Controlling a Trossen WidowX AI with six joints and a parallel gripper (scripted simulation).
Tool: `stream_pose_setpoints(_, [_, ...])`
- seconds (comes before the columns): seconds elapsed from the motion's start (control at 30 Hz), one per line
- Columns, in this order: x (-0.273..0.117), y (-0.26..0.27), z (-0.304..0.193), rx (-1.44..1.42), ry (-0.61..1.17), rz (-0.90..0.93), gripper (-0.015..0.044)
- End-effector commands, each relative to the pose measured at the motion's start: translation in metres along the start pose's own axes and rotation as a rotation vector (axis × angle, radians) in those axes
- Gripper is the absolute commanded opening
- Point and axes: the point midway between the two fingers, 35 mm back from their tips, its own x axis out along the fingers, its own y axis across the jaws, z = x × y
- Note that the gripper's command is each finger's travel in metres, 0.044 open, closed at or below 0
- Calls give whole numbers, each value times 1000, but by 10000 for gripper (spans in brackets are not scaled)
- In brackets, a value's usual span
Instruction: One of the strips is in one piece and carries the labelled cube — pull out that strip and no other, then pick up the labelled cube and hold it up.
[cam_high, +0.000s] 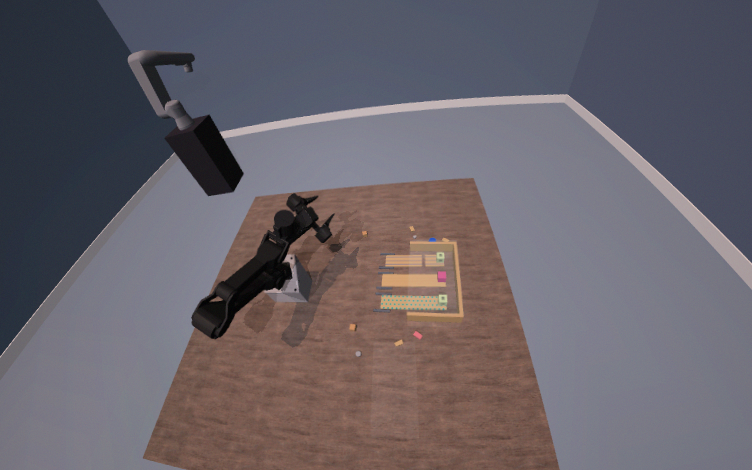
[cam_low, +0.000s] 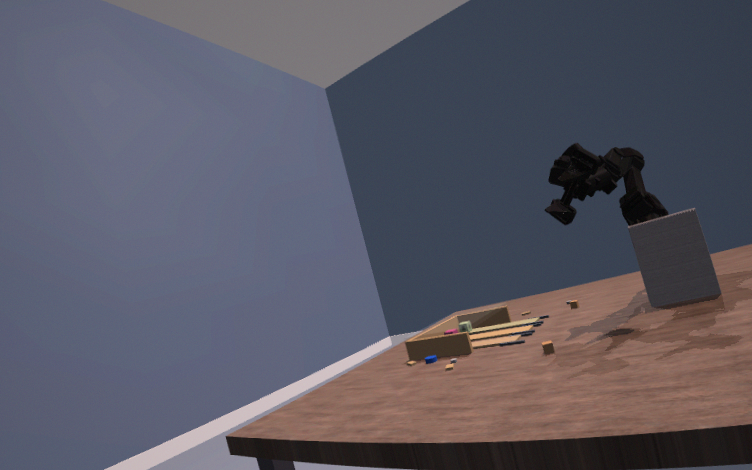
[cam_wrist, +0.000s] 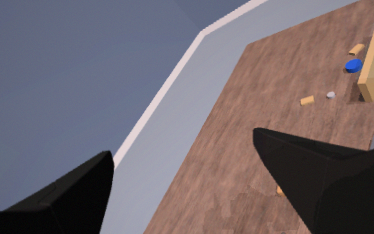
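Observation:
My gripper (cam_high: 324, 206) (cam_wrist: 184, 146) is open and empty, high above the table, left of the strips in the top view. The upper striped strip (cam_high: 403, 260) has a gap across it; a pale green marked cube (cam_high: 440, 257) sits on its far piece. The middle plain strip (cam_high: 410, 280) looks unbroken and carries a magenta cube (cam_high: 441, 276) with no visible mark. The lower dotted strip (cam_high: 410, 302) looks unbroken and carries a pale green marked cube (cam_high: 443, 299). The marks are too small to read. The strips' far parts lie inside a tray (cam_high: 458, 277) (cam_low: 438, 346), under a see-through cover.
Thin dark bars flank the strips' near ends. Small orange blocks (cam_high: 364, 233) (cam_high: 352, 327) lie nearer the arm's base. A blue disc (cam_high: 432, 239) (cam_low: 430, 359) (cam_wrist: 353, 66) lies outside the tray, and a red block (cam_high: 417, 334) lies on its opposite side.

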Motion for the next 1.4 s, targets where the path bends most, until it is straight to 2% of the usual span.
stream_pose_setpoints(0.0, [12, -65, 26, -97, -49, -308, 400])
stream_pose_setpoints(0.13, [10, -128, 38, -187, -21, -603, 400])
stream_pose_setpoints(0.27, [-4, -188, 39, -263, 80, -892, 400])
stream_pose_setpoints(0.33, [-11, -205, 38, -283, 126, -978, 400])
stream_pose_setpoints(0.77, [-12, -207, 37, -285, 132, -988, 400])
stream_pose_setpoints(0.93, [-2, -223, 38, -232, 208, -1000, 269])
stream_pose_setpoints(1.1, [10, -264, 34, -88, 391, -1028, 138])
stream_pose_setpoints(1.27, [5, -302, 28, 54, 591, -1066, 6])
stream_pose_setpoints(1.37, [-6, -324, 24, 143, 710, -1089, 0])
